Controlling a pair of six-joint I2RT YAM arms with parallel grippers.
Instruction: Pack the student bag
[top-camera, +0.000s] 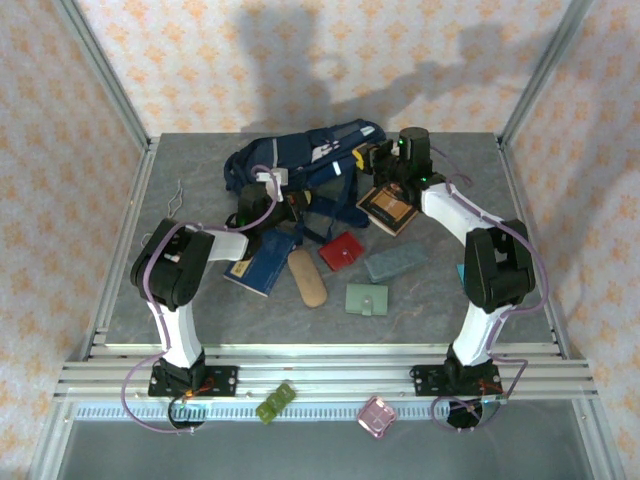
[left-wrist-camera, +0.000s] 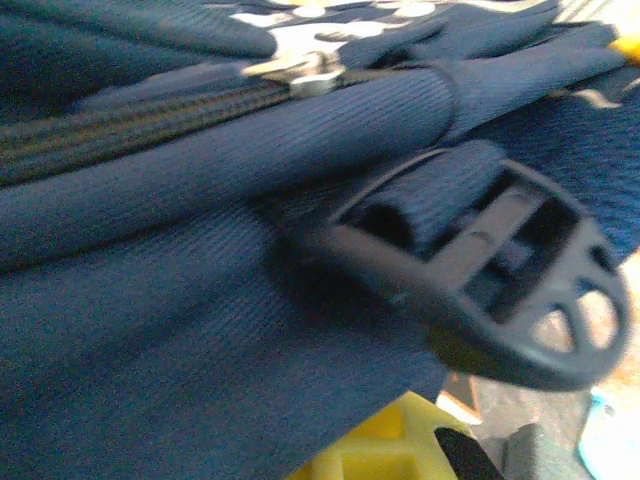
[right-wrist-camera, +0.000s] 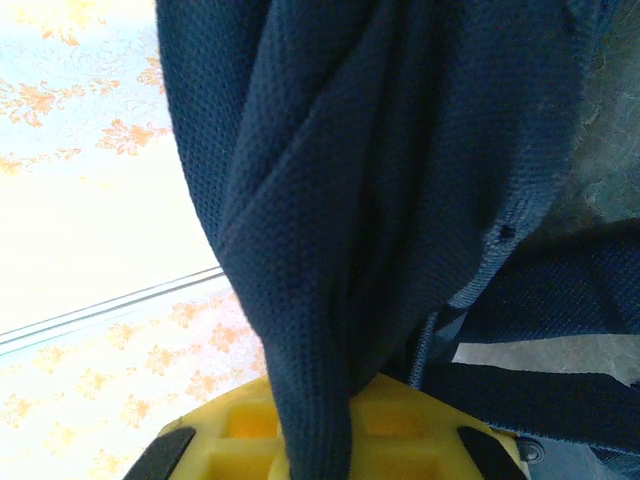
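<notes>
The student bag, a navy backpack with pale patches, lies crumpled at the back centre of the table. My left gripper is at its near edge, shut with navy fabric bunched over its yellow finger. In the left wrist view a zipper and a black strap buckle lie just beyond. At the bag's right end, my right gripper is shut on a fold of the bag's cloth. That fold runs down between its yellow fingers.
On the table in front of the bag lie a navy booklet, a tan oblong case, a red wallet, a grey pouch, a green wallet and a brown notebook. Green and pink items sit below the front rail.
</notes>
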